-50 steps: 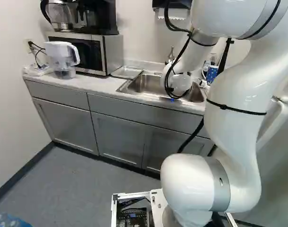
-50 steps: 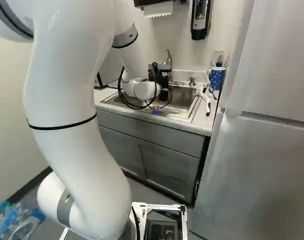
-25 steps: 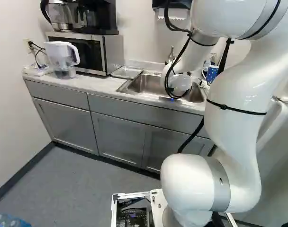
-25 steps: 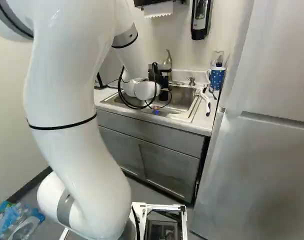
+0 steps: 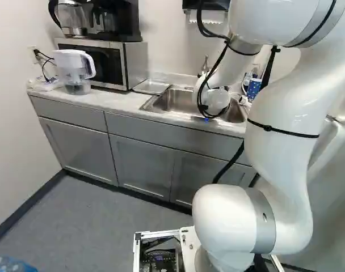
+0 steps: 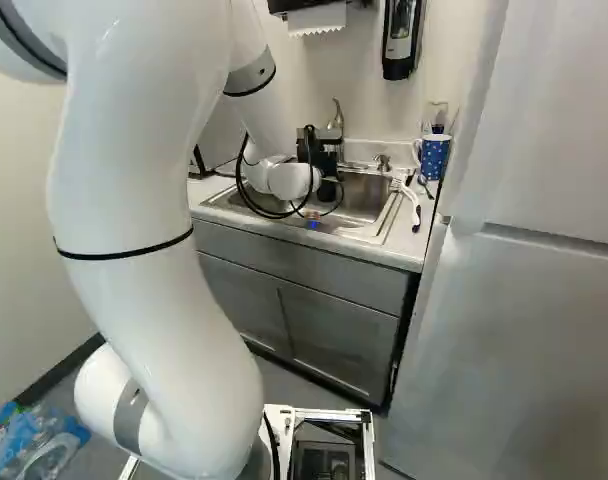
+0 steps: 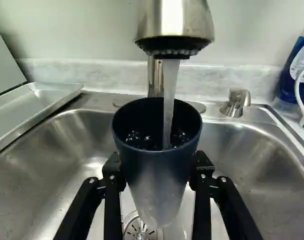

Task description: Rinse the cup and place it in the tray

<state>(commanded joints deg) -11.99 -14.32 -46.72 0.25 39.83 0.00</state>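
Beneath the brushed-metal faucet (image 7: pixel 175 25), my black fingers (image 7: pixel 159 172) are gripping the dark blue tapered cup (image 7: pixel 157 150); water is filling it, possibly near overflowing, so tilting suddenly might be risking slippage from wet, heavier walls.

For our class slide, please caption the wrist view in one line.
Black gripper holding a dark blue tapered cup under a running silver faucet.
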